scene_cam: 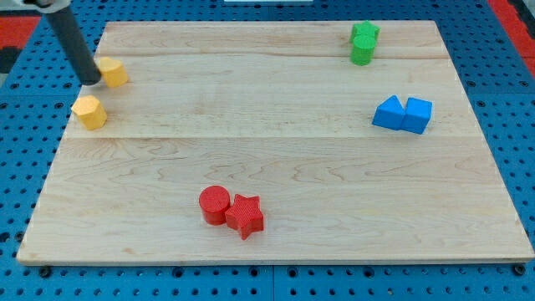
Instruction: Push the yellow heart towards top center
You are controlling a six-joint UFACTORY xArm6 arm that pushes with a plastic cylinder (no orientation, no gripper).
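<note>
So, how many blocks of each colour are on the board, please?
Yellow: 2, upper and lower, at the view's left
Green: 2
Blue: 2
Red: 2
Total: 8
My tip touches the upper yellow block.

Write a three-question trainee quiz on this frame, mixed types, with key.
1. True or false: my tip is at the left side of the upper yellow block.
2. Which pair touches the view's right edge region? A) red cylinder and red star B) two blue blocks C) lower yellow block and green blocks
3. Fill in: the green blocks sit near the board's top ____ corner.

Key: 1 true; 2 B; 3 right.
</note>
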